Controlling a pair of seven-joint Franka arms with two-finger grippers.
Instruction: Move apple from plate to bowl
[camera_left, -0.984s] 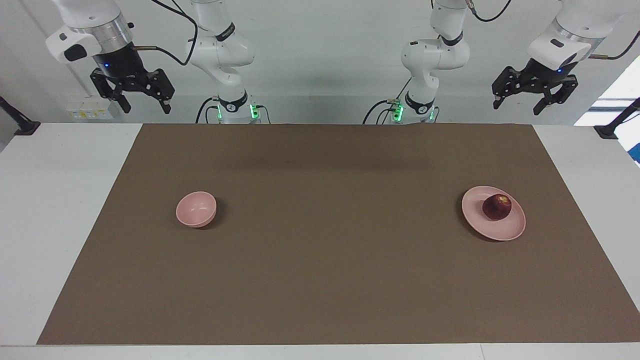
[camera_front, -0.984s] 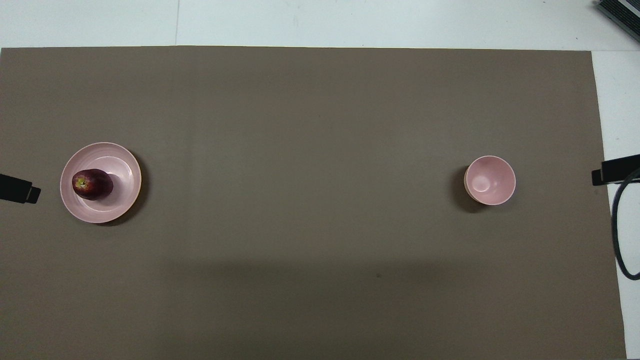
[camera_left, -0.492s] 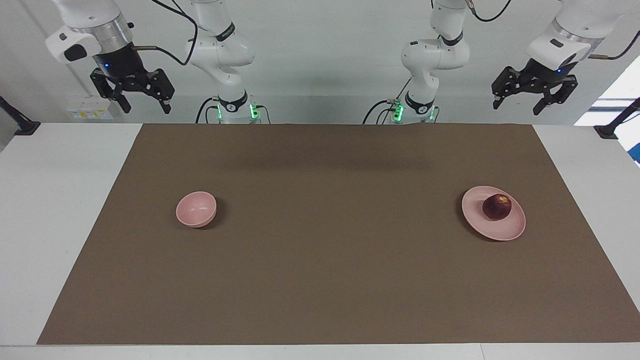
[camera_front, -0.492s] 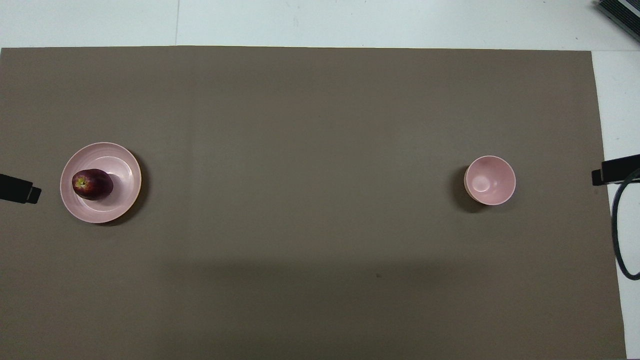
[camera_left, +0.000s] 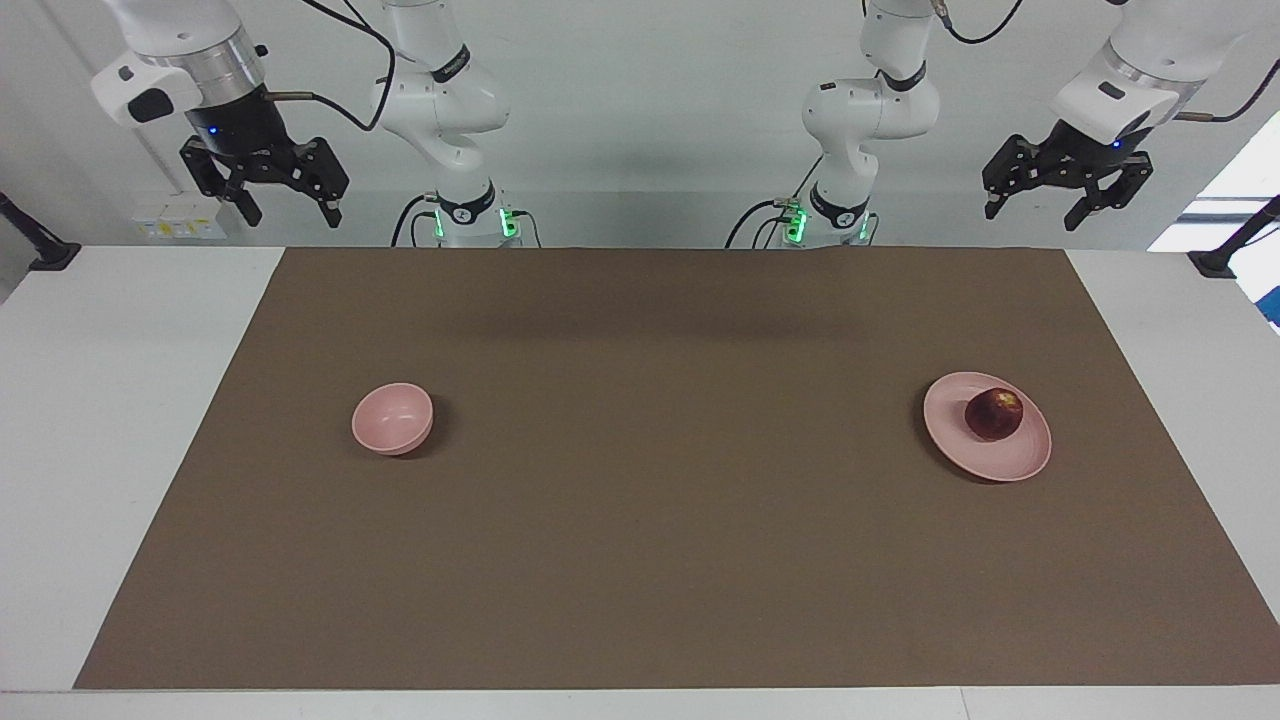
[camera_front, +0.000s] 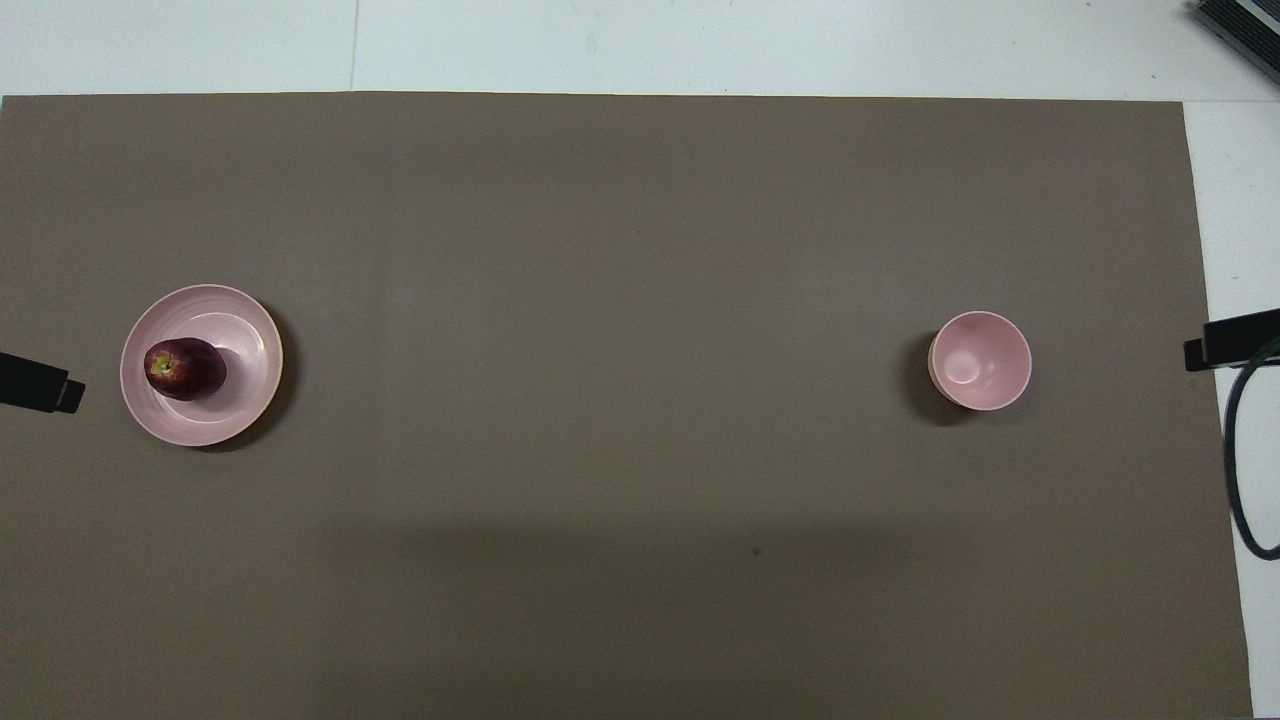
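Fingers apart and empty on both the left gripper (camera_left: 1041, 207) and right gripper (camera_left: 290, 210), apparently parked high over the table's two ends; apple (camera_left: 993, 414) sits on the plate (camera_left: 955, 440), bowl (camera_left: 392, 418) well apart, empty.

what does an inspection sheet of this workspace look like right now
surface: brown mat on a white table
job's things: apple on the plate at the left arm's end; bowl holds nothing, at the right arm's end
clutter: nothing seen
grippers: left gripper and right gripper both open, raised high at the table's two ends, holding nothing
cables: black cables run along both arms
surroundings: black clamp mounts at the table's ends
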